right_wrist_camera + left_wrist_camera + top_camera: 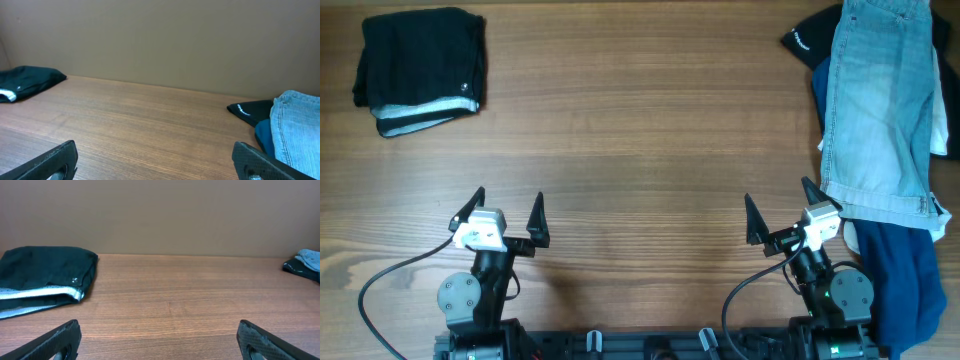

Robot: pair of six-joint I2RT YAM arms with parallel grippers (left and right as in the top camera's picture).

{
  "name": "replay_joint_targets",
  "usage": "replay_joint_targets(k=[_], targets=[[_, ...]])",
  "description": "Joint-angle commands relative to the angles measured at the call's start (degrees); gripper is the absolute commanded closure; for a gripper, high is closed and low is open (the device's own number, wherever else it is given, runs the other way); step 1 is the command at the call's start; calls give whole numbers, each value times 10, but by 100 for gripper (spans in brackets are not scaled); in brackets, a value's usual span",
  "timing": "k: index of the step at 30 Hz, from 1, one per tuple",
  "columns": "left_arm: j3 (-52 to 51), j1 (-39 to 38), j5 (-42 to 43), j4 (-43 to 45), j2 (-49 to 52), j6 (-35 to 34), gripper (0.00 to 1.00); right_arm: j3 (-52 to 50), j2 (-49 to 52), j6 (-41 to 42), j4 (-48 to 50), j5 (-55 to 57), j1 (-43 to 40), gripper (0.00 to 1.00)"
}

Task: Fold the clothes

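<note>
Light-blue denim shorts (880, 105) lie on top of a pile at the table's right edge, over a navy-blue garment (900, 275) and a black garment (810, 40). The shorts also show in the right wrist view (297, 130). A folded black garment with a white edge (420, 68) lies at the far left; it also shows in the left wrist view (45, 277). My left gripper (508, 212) is open and empty near the front edge. My right gripper (782, 212) is open and empty, just left of the pile.
The wooden table (640, 150) spans the view. A plain wall stands behind its far edge (200, 215). The arm bases and cables sit along the front edge (650, 340).
</note>
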State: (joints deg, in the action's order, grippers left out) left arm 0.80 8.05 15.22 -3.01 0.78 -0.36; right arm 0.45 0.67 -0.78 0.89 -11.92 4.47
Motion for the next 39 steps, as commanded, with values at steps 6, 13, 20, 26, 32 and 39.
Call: replay_joint_targets(k=[6,13,20,26,32,39], targets=[[-5,4,-5,0,-5,-5,0,-2,2,-6,1,3,2,0],[-5,4,-5,0,-5,-5,0,-2,2,-6,1,3,2,0],[-5,4,-5,0,-5,-5,0,-2,2,-7,1,3,2,0],[-5,4,-5,0,-5,-5,0,-2,1,-6,6,9,2,0],[-5,4,-9,1,-5,-2,0,-1,1,-5,51,1,2,0],[-3,4,85,69,-5,-56,0,3,2,13,102,3,2,0]])
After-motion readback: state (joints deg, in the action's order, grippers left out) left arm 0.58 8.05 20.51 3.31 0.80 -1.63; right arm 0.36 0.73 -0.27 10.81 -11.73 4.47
